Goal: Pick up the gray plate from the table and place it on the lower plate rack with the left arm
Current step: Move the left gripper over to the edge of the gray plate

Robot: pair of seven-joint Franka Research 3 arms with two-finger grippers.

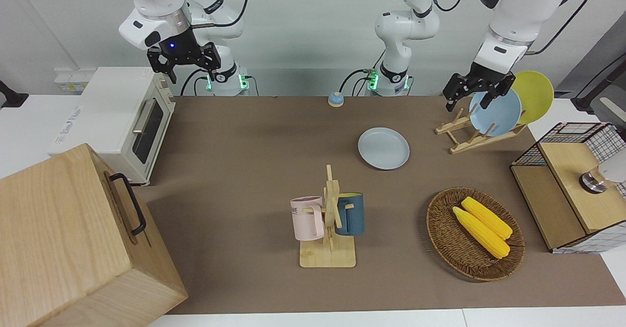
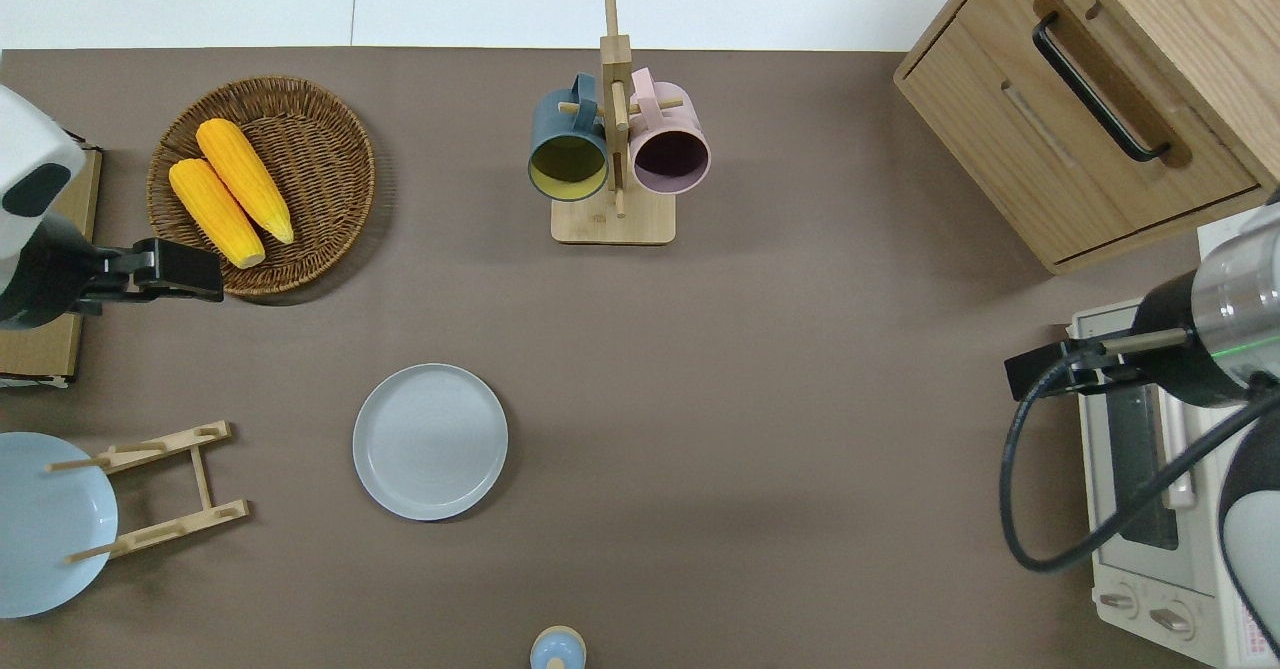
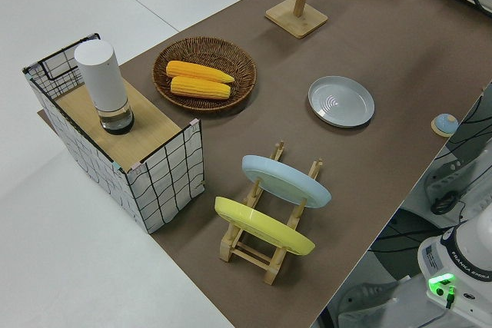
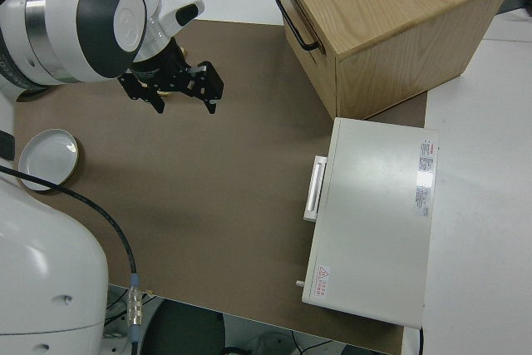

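Observation:
The gray plate (image 1: 384,148) (image 2: 430,441) (image 3: 340,101) lies flat on the brown mat, nothing touching it. Toward the left arm's end stands the lower plate rack (image 1: 469,140) (image 2: 193,442) (image 3: 269,245), holding a bluer plate (image 1: 496,114) and a yellow plate (image 1: 535,95) upright in its slots. My left gripper (image 1: 467,103) (image 2: 200,274) hangs open and empty in the air; from overhead it is over the wicker basket's rim nearest the robots, well apart from the gray plate. The right arm is parked, its gripper (image 1: 191,73) (image 4: 183,104) open.
A wicker basket (image 1: 440,229) with two corn cobs sits farther from the robots than the rack. A mug stand (image 1: 328,219) carries a pink and a dark blue cup. A wire-sided shelf (image 1: 562,190), a toaster oven (image 1: 122,121), a wooden cabinet (image 1: 73,234) and a small bell (image 1: 335,99) line the edges.

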